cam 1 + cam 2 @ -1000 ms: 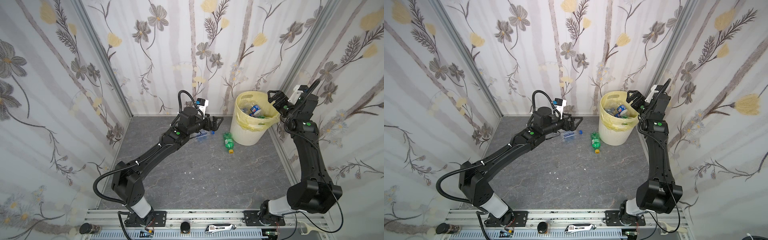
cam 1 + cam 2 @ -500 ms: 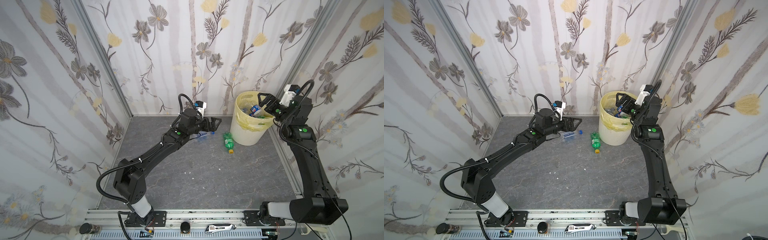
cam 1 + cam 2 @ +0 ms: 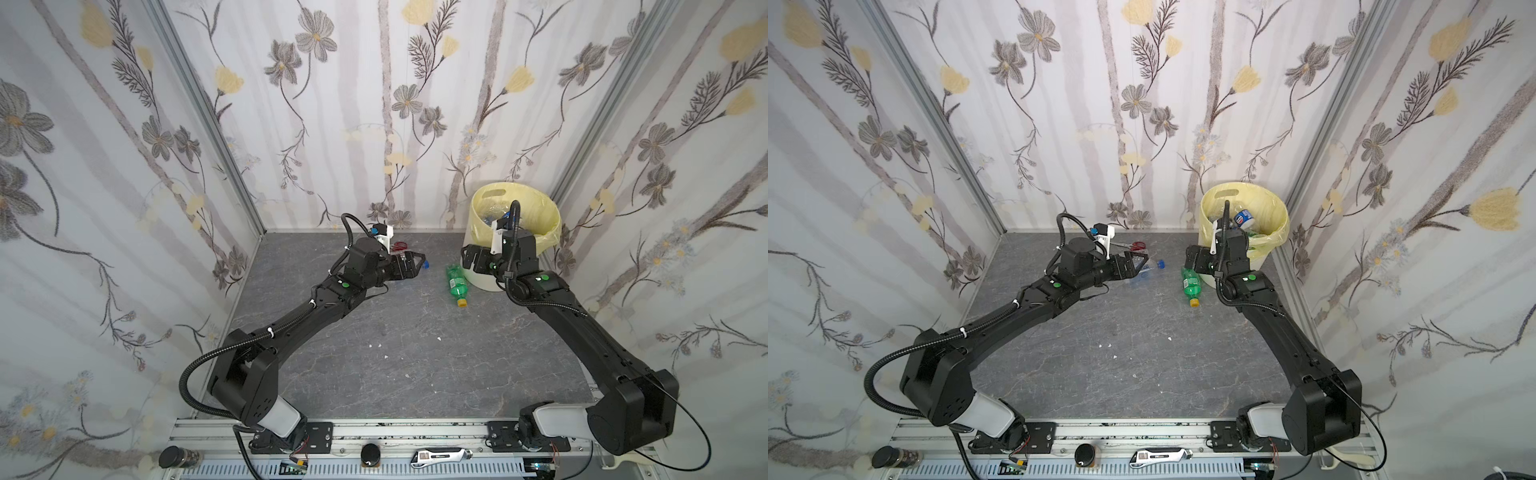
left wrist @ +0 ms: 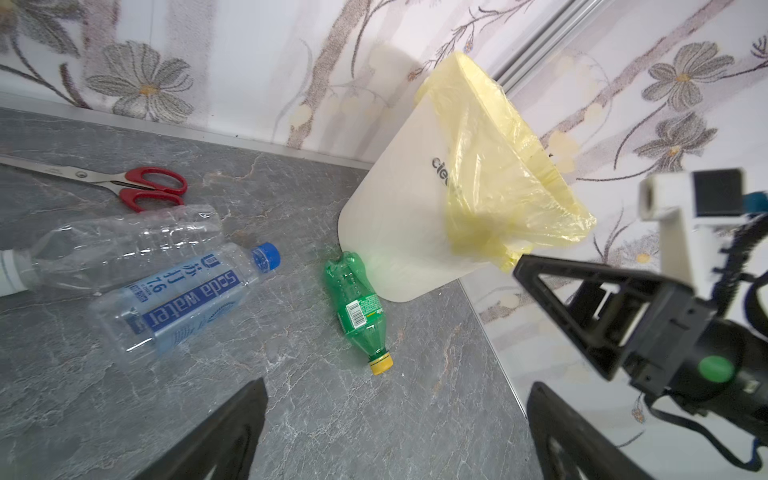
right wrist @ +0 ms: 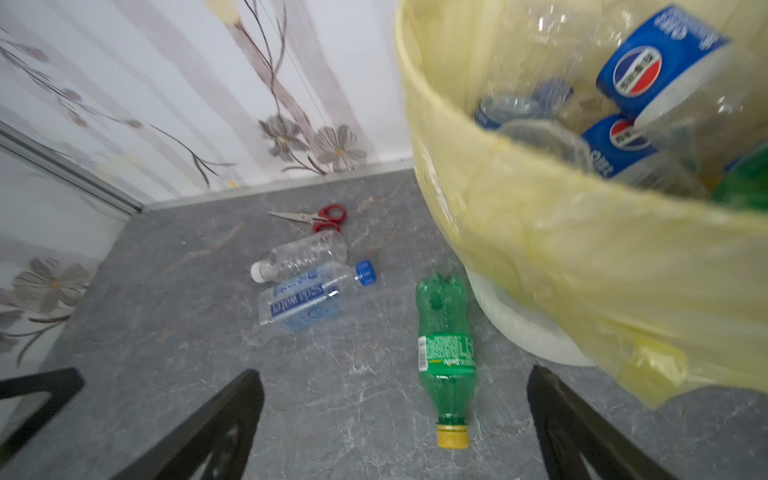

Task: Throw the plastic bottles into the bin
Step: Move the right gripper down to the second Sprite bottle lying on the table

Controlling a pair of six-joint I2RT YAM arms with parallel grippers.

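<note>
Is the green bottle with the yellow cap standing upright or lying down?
Lying down: the green bottle rests on its side on the grey surface, base near the bin.

Grey tabletop (image 3: pixel 415 374) — bin (image 4: pixel 395 232), scissors (image 4: pixel 137 187), 3 bottles (image 4: pixel 183 303), perhaps crumbs (image 3: pixel 376 345).

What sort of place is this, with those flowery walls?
Probably a robot practice booth, not a real room: two arms mounted on a metal rail, wallpaper panels closing three sides, and bottles lying on the floor beside a bin.
</note>
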